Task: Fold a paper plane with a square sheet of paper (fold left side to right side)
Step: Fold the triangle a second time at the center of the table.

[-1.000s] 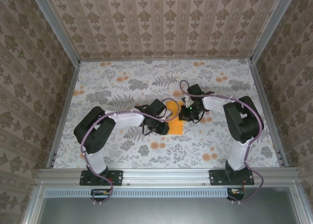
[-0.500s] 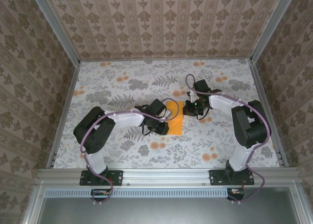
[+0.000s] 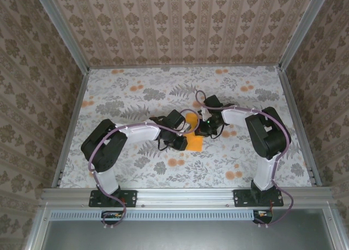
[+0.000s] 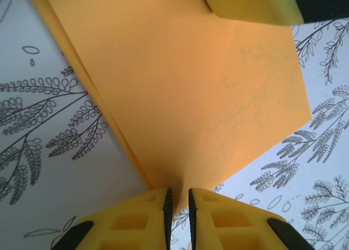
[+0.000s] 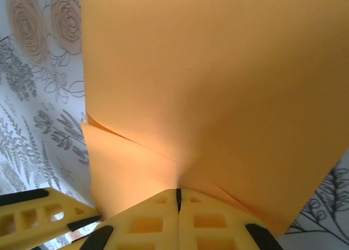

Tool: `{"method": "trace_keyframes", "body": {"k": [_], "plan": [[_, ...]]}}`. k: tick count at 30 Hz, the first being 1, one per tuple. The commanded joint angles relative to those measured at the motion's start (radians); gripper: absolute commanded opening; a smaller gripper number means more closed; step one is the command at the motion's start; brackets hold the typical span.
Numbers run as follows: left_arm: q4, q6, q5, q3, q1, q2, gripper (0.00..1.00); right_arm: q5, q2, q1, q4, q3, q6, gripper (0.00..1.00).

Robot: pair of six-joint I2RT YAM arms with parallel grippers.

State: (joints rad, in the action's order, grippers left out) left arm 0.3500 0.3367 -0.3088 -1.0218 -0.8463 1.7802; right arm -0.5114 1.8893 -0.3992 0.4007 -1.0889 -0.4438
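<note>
We see plain bright orange paper point(image 4: 180, 97). The table point(image 3: 136, 91) is white with grey leaves and orange blossoms. At twelve o'clock, the wall point(image 3: 185, 26) shows beige floral stripes. The arms point(image 3: 143, 132) are white and black.

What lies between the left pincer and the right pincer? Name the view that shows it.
The square sheet of paper spans the stretch between left pincer and right pincer, seen in the top external view; only the right one pinches it.

The desk point(image 3: 136, 97) carries a print of grey leaves and orange blossoms; patterned beige walls point(image 3: 185, 26) stand left, right and far; a metal rail point(image 3: 185, 194) lines the near edge.
</note>
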Motion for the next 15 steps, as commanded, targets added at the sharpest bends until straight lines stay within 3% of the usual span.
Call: {"method": "trace_keyframes", "body": {"k": [1,7,15], "plan": [[0.018,0.001,-0.066,-0.038,0.013,-0.058,0.19,0.057,0.027,0.003,0.065,-0.016,0.022,0.00],[-0.141,0.066,-0.227,-0.037,0.031,-0.032,0.16,0.055,0.033,0.002,0.063,-0.012,0.024,0.00],[-0.186,0.071,-0.289,-0.078,0.053,0.097,0.11,0.058,0.036,0.003,0.085,-0.019,0.036,0.00]]}}
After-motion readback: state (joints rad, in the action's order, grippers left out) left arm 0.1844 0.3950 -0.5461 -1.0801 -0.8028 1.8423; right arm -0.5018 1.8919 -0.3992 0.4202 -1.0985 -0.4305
